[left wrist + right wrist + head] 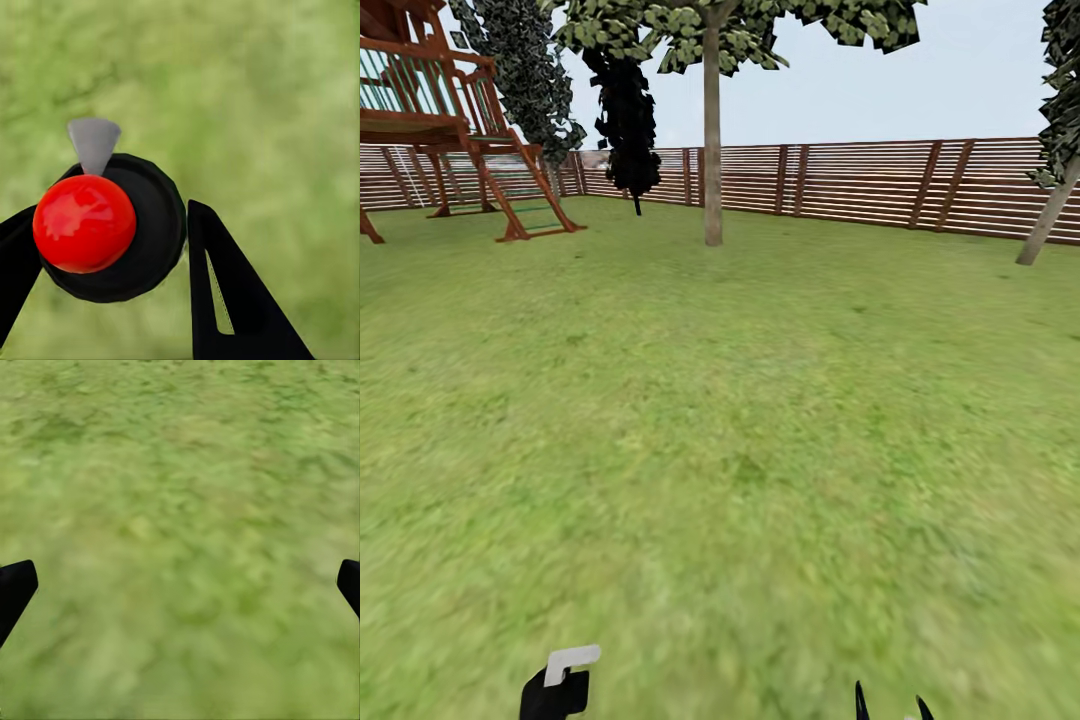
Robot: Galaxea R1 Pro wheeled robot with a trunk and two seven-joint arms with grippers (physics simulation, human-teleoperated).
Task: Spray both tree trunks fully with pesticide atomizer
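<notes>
Gripping atomizer, left fingers | right fingers spread | lawn open to fence

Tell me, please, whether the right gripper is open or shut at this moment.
Open. In its wrist view the right gripper has its fingertips at opposite edges, with only lawn between them.

Open lawn lies free ahead, near to far. A trunk stands far centre, a play frame far left, and the fence closes the back.
</notes>
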